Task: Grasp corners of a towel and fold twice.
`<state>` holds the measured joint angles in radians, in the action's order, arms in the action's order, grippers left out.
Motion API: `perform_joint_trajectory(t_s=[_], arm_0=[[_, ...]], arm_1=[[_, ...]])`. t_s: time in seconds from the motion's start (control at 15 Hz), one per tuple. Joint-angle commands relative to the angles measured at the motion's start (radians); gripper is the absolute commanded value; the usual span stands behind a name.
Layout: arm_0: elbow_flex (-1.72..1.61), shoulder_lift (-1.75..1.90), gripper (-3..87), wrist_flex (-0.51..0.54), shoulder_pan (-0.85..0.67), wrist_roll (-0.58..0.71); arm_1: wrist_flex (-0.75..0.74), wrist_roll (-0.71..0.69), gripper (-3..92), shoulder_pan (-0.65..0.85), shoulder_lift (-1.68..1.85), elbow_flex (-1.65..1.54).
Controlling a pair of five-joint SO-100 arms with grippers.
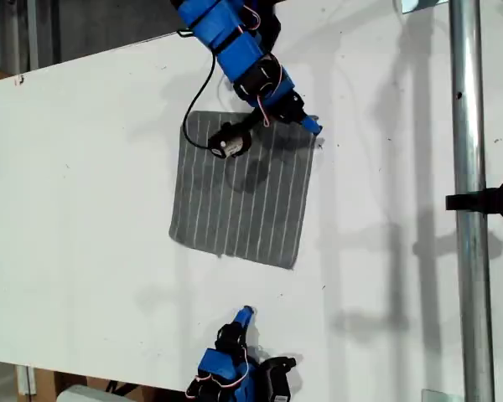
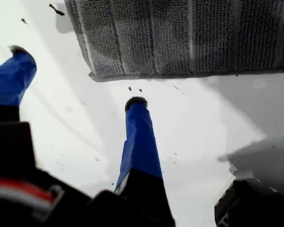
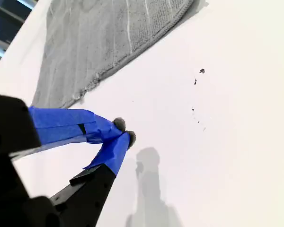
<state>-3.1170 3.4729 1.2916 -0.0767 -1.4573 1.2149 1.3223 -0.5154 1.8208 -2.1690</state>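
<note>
Thin grey white-striped towel [image 1: 241, 194] lay flat on the white desk [image 1: 84, 218], centre of the exterior view. First pincer [image 2: 75, 80] hovered with fingers spread over bare desk, near the towel's edge, not touching. Second pincer [image 3: 124, 131] was pressed together, holding nothing, just beside a rounded towel corner [image 3: 182, 12].

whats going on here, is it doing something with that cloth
Two blue arms are set up to fold the grey striped towel, which lies flat and unfolded on the white table. My first gripper has its jaws open over bare table, just short of one towel edge. My second gripper has its jaws shut on nothing, beside another edge. Nothing is grasped yet.
</note>
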Motion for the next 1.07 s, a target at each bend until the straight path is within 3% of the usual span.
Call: perform_joint_trajectory(t_s=[0.0,0.53,1.0], arm_0=[[0.0,0.003,-2.6,0.005,-0.009,-0.009],[0.0,0.003,-2.6,0.005,-0.012,-0.031],[0.0,0.003,-2.6,0.005,-0.014,-0.032]], arm_1=[[-0.043,0.014,37.7,-0.008,-0.043,-0.006],[-0.074,0.005,28.5,0.041,-0.249,0.077],[0.138,-0.015,30.7,0.035,-0.202,0.245]])
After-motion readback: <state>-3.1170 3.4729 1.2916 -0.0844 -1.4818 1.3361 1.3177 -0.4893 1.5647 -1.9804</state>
